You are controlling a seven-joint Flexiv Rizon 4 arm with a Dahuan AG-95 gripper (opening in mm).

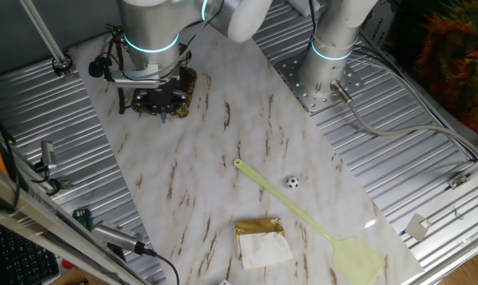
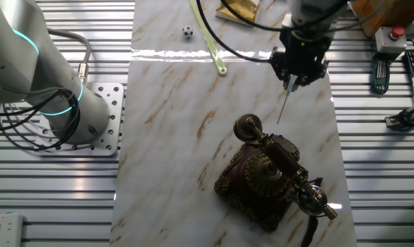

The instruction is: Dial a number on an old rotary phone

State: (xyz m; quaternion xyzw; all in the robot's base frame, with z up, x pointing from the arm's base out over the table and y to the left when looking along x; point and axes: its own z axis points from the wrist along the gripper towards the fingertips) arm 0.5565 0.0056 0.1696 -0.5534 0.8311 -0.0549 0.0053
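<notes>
Gripper [image 2: 289, 79] hovering beside the phone [image 2: 272, 180], thin rod pointing down.

The fingers are closing on a thin rod [image 2: 284, 104]; its tip is hanging clear of the phone, which is sitting near the bench [image 2: 173, 137] end. The tip is likely needing a dial [image 2: 262, 175] hole before turning. No containers are showing; a swatter [image 1: 302, 218], ball [image 1: 292, 182] and packet [image 1: 261, 240] are lying well apart.

Marble [image 2: 173, 137] bare around old rotary phone [image 2: 272, 175]; swatter [image 1: 302, 218], ball [image 1: 292, 182] well apart.
</notes>
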